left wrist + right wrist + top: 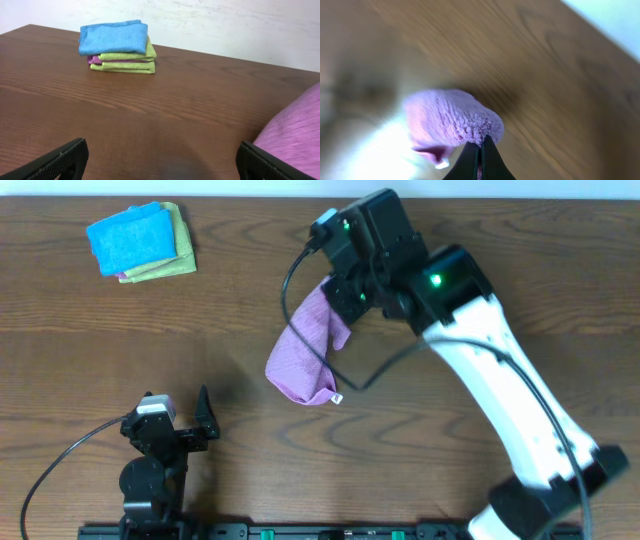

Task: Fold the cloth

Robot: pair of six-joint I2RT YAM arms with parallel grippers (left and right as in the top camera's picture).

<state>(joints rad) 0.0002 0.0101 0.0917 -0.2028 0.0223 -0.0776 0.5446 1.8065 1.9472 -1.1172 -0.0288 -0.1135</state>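
The purple cloth [310, 350] hangs bunched above the middle of the table, lifted by one edge, its small white tag [337, 397] at the low end. My right gripper [345, 292] is shut on the cloth's upper edge. In the right wrist view the fuzzy cloth [450, 120] bulges past the pinched right gripper [480, 145]. My left gripper [178, 408] stands open near the front left, apart from the cloth and with nothing in it. The left wrist view shows the cloth [295, 130] at the far right, beyond one of the wide-set fingers [260, 162].
A stack of folded cloths [140, 242], bright blue on top of yellow-green, lies at the back left corner; in the left wrist view the stack [120, 47] sits ahead and left of centre. A black cable [385, 365] loops beside the right arm.
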